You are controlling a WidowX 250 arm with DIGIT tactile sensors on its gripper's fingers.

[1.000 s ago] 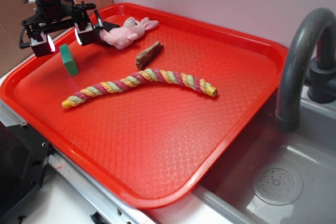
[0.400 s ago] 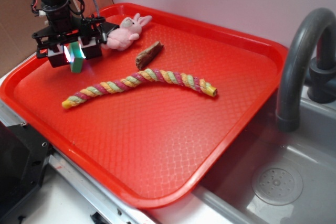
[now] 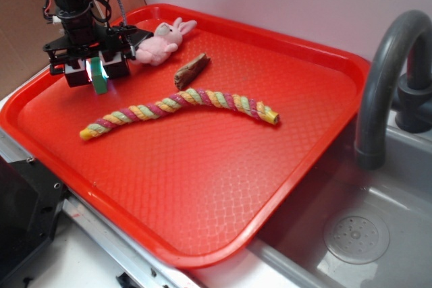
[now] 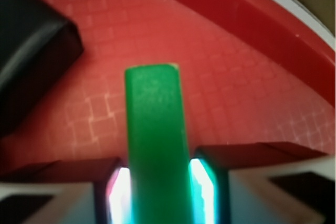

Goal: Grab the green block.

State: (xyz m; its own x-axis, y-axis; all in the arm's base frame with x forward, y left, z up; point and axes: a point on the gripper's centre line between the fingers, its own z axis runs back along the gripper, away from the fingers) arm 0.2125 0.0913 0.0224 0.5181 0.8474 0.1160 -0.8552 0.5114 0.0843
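The green block [image 3: 100,79] stands on edge at the far left of the red tray [image 3: 202,251]. My gripper [image 3: 96,70] is down over it, one finger on each side. In the wrist view the green block [image 4: 155,119] rises between the two lit pads [image 4: 119,192], which press against its flat faces. My gripper [image 4: 160,184] is shut on the block, whose lower end rests on the tray floor.
A pink plush rabbit [image 3: 162,40] lies just right of the gripper, with a dark brown block [image 3: 192,69] beyond it. A long twisted rope [image 3: 179,106] crosses the tray's middle. A grey faucet [image 3: 385,85] and sink [image 3: 364,234] are at the right. A black object [image 4: 31,51] lies near the block.
The gripper came down from above the block, open, to straddle it. Its fingers then closed in against the block's sides. The block has shifted a little to the right and turned.
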